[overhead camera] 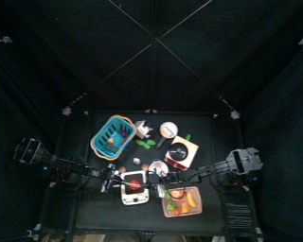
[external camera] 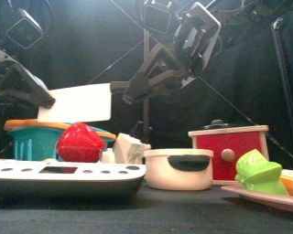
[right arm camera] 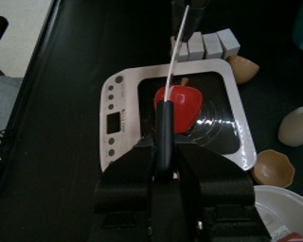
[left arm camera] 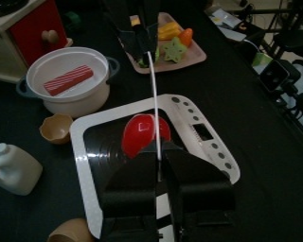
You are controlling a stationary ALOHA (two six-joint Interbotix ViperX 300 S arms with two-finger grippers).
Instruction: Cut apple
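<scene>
One apple [right arm camera: 181,97] on board [right arm camera: 233,142] (stem only in right wrist view)

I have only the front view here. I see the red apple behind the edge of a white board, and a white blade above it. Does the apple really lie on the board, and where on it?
Observer: Yes. In the left wrist view the apple lies on the white board, about in its middle.
Operator: Is the blade lined up with it?
Observer: The knife, held in the shut jaws of the left gripper, shows edge-on there, and its line runs across the apple. I cannot tell whether it touches.
Operator: What is inside the white pot?
Observer: A flat piece with red and white stripes lies in the pot.
</scene>
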